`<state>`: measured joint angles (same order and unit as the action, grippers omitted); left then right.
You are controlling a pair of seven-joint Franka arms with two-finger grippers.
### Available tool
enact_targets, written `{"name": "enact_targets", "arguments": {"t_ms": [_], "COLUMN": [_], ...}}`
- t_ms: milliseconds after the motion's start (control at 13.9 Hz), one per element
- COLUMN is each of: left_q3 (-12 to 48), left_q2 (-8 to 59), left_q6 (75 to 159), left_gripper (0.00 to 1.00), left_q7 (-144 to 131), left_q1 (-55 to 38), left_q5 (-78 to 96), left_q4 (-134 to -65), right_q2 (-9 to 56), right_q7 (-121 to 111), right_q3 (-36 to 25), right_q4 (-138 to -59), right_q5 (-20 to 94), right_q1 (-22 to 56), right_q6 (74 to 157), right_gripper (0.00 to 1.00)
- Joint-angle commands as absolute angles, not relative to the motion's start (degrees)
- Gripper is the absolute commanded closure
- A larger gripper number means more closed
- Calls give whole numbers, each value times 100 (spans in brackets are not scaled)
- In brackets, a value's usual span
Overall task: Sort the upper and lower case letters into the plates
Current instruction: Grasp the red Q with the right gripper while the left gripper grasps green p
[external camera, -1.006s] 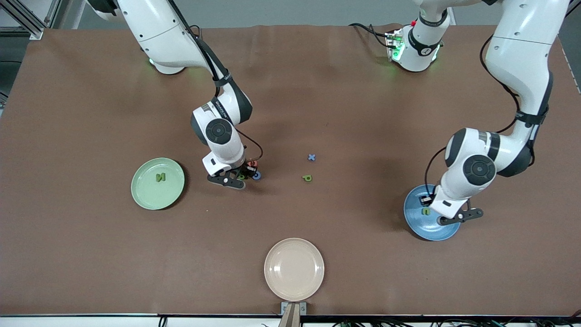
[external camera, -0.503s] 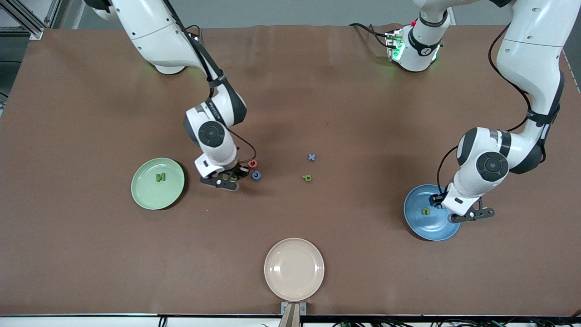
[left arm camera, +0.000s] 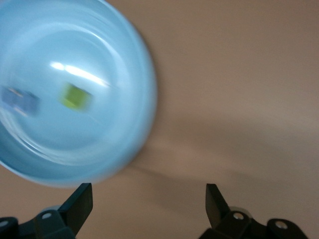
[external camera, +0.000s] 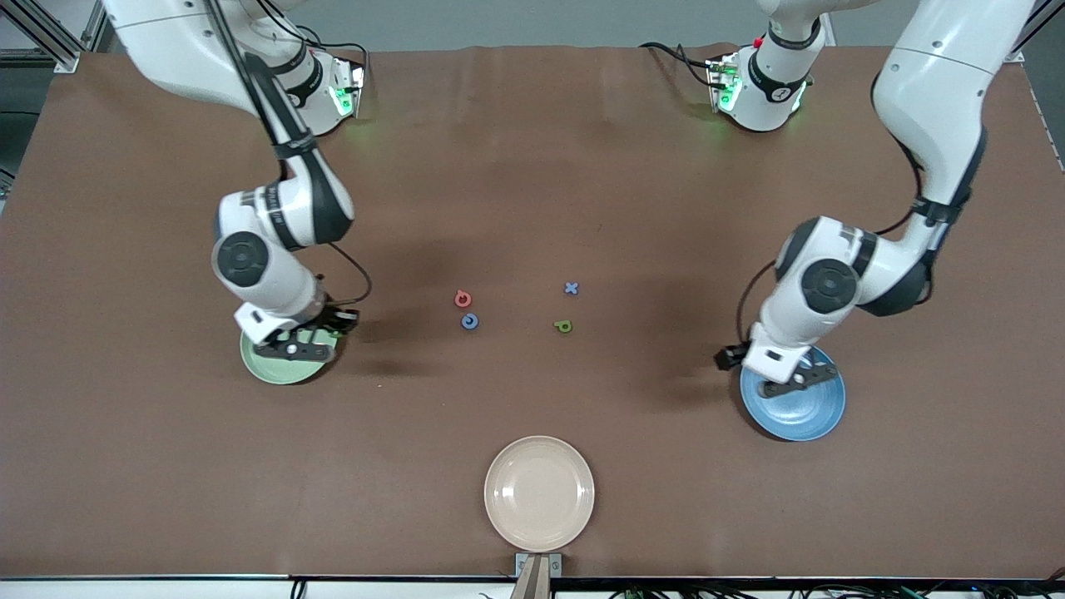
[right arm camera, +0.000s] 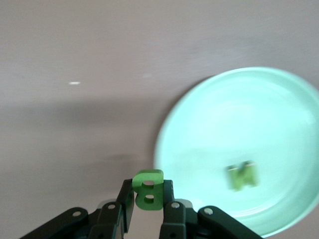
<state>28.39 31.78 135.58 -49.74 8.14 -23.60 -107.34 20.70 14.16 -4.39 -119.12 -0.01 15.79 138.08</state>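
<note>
My right gripper (external camera: 339, 319) is shut on a green capital B (right arm camera: 148, 189) and holds it over the rim of the pale green plate (external camera: 266, 370). That plate (right arm camera: 239, 129) holds a green N (right arm camera: 242, 176). My left gripper (left arm camera: 148, 204) is open and empty, over the bare table just off the rim of the blue plate (external camera: 807, 412); it also shows in the front view (external camera: 726, 358). The blue plate (left arm camera: 114, 59) holds a green letter (left arm camera: 75, 96) and a blue one (left arm camera: 20, 99). A red letter (external camera: 463, 299), a blue letter (external camera: 469, 321), a blue x (external camera: 571, 288) and a green p (external camera: 563, 326) lie mid-table.
A cream-beige plate (external camera: 539, 493) sits near the table's edge closest to the front camera. A small fixture (external camera: 537, 570) stands at that edge. Both arms' bases and cables are along the table's farthest edge.
My right gripper lifted the green B away from the red and blue letters and carried it to the green plate's rim. My left gripper moved off the blue plate toward the table's middle.
</note>
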Motion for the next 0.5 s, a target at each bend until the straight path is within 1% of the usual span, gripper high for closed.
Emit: {"name": "enact_targets", "arguments": {"t_ms": [0, 144, 359, 431], "left_q3": [3181, 3155, 3146, 3120], "left_q2": [3330, 3506, 4129, 4340], "left_q6": [13474, 13474, 13474, 13448], "left_gripper": [0, 0, 0, 0], "left_q7": [-5789, -6658, -8406, -8881], "left_q1": [468, -251, -1008, -1350], "left_q5": [-2435, -2417, -2435, -2408], "left_q4": [-10619, -10320, -9478, -9170], "right_q2": [1889, 1968, 2083, 2109], "right_q7": [846, 712, 712, 721], "right_q3": [-308, -308, -299, -299], "right_q4": [-12864, -13086, -13061, -13052], "right_q5": [-97, -88, -88, -88], "right_q1": [1135, 1011, 1019, 1028], "right_q6": [14962, 15467, 15504, 15504], "right_gripper": [100, 100, 100, 97]}}
